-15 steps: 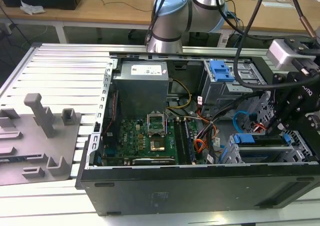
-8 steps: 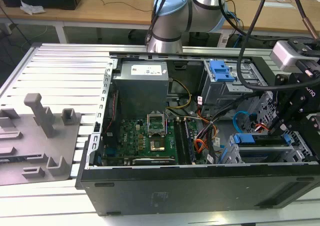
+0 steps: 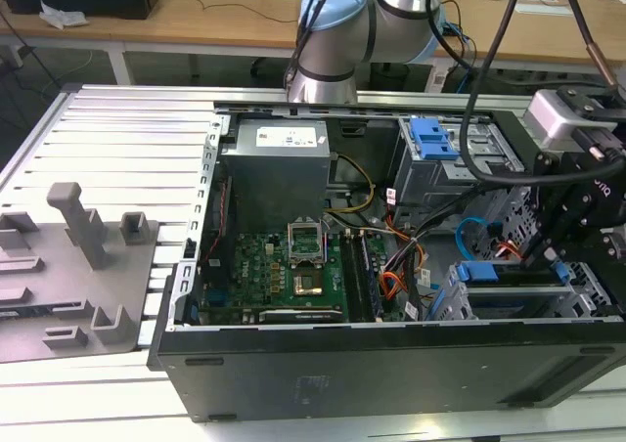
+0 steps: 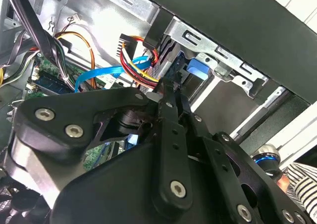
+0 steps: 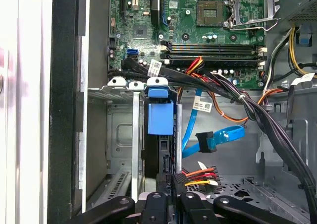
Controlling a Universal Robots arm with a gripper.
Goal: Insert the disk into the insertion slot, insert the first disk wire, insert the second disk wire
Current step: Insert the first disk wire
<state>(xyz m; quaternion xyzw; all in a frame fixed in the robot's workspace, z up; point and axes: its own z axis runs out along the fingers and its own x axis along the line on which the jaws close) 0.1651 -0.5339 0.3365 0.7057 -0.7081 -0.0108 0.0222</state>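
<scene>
The open computer case (image 3: 391,364) surrounds the claw (image 5: 173,200). Just ahead of the claw, the insertion slot (image 5: 121,130) holds the disk (image 5: 166,154) under its blue tab (image 5: 160,116). The claw is clenched on the red-and-yellow disk wire (image 5: 195,175) at the disk's near end. A blue cable (image 5: 218,137) hangs free beside it. The print on the white labels (image 5: 201,105) beyond cannot be read.

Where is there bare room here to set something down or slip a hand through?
The ribbed table lies bare on the exterior view's left of the computer case, past the grey fixture plate. Inside, a patch of grey sheet metal shows bare beside the blue cable. Around the black wire bundle it is crowded.
</scene>
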